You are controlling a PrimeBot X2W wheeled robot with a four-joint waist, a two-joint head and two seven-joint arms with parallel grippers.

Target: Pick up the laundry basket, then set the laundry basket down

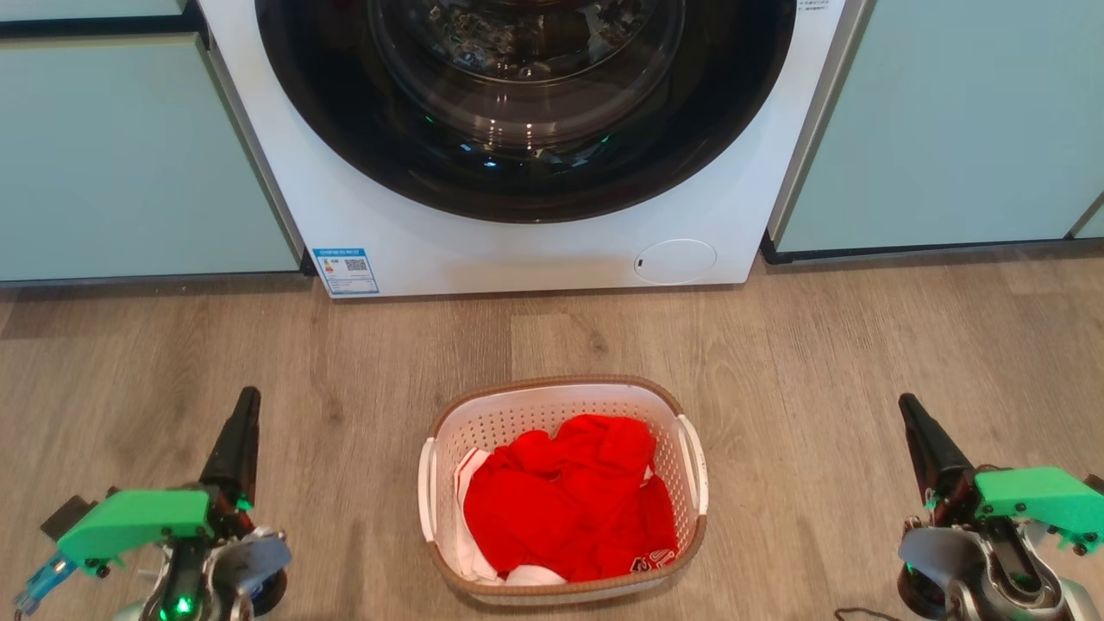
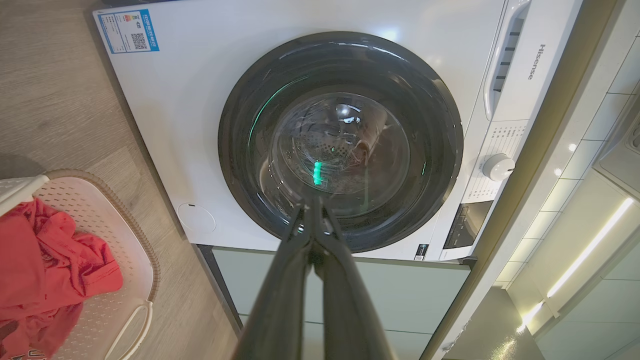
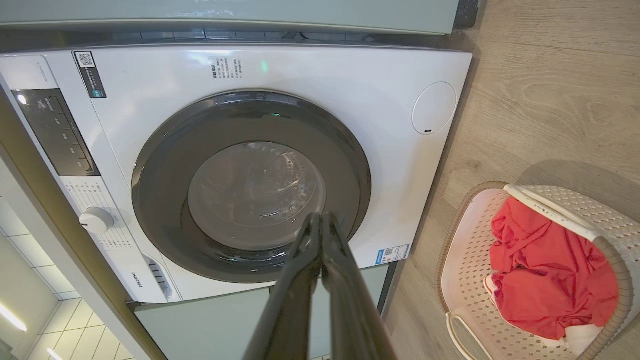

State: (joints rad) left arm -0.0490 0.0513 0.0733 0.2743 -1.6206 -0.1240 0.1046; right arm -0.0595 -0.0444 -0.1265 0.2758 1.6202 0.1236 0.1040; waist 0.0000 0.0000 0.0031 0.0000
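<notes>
Two grippers, both mine, are closed on nothing: my left gripper (image 1: 246,404) and right gripper (image 1: 911,409) flank the laundry basket (image 1: 517,421), well apart from it. It stands upright on the wood floor (image 1: 819,345), holding red clothes (image 1: 569,500), before the washing machine (image 1: 517,254). That fits either a lift to come or a set-down done. Nothing crowds its handles.

1. The right claw (image 3: 320,220) held its two long dark fingers pressed together, before the white front-loading washing machine (image 3: 350,75).
2. The brown-rimmed, white perforated plastic laundry basket (image 3: 465,270) stood on the wood-grain floor (image 3: 550,90), well apart from the claw.
3. Crumpled red cloth (image 3: 550,280) lay inside it.
</notes>
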